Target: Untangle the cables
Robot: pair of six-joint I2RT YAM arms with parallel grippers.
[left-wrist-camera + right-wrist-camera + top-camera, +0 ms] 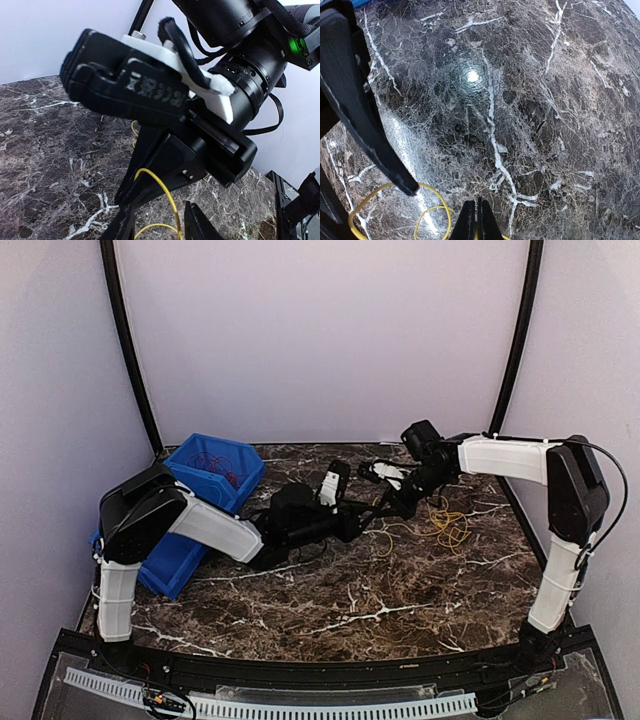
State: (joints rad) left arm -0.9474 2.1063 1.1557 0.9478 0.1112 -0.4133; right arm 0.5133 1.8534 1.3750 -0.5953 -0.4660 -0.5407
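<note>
The yellow cable (445, 520) lies in loose loops on the marble table right of centre. My right gripper (392, 498) reaches down over it from the back, shut on one strand. In the right wrist view the closed tips (476, 220) pinch the yellow cable (434, 210) near the bottom edge. My left gripper (370, 512) meets it from the left and is open. In the left wrist view a yellow loop (167, 195) runs from the right gripper (132, 185) down between the spread left fingers (196, 225). Red cable (212, 462) lies in the blue bin. No blue cable shows.
The blue bin (240, 490) stands at the back left beside the left arm's elbow, with its front compartment under the left arm. The dark marble table (350, 600) spreads in front of both grippers. One left finger (365, 125) crosses the right wrist view.
</note>
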